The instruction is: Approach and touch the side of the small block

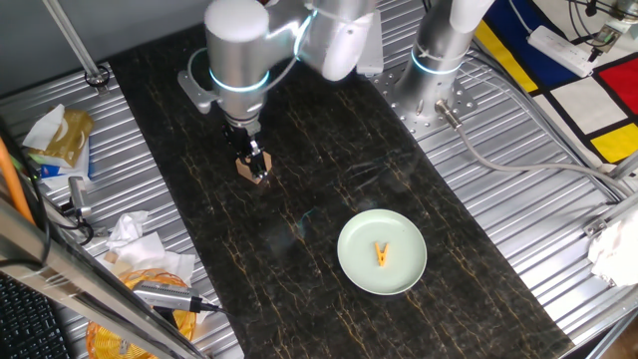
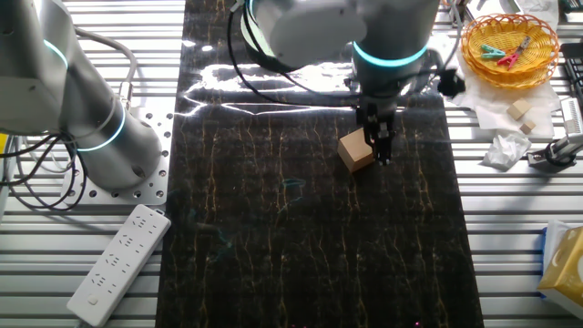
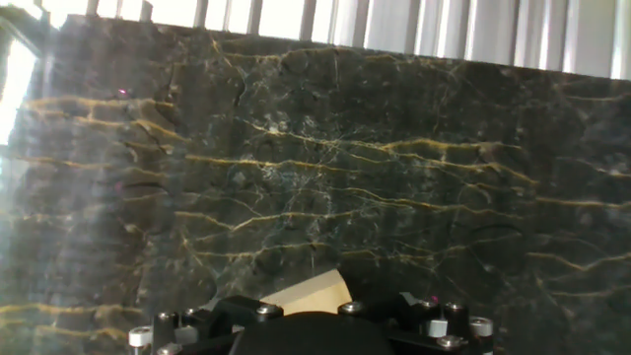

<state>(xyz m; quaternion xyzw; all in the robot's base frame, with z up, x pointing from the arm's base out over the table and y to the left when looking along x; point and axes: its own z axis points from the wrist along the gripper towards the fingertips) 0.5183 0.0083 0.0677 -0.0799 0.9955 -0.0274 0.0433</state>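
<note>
The small block (image 1: 249, 172) is a tan wooden cube on the dark marble mat, and it also shows in the other fixed view (image 2: 354, 151). My gripper (image 1: 257, 158) points straight down with its fingers wide apart, above the block's side. In the other fixed view the gripper (image 2: 381, 146) stands at the block's right face, but higher up, not touching it. In the hand view only a pale corner of the block (image 3: 314, 293) shows above the dark hand body, and the fingertips are hidden. The gripper holds nothing.
A pale green plate (image 1: 357, 249) with a yellow-orange clothespin (image 1: 382, 254) lies on the mat's near right. A second arm's base (image 1: 437, 60) stands at the back. A yellow basket (image 2: 508, 38), tissue and a power strip (image 2: 118, 264) lie off the mat.
</note>
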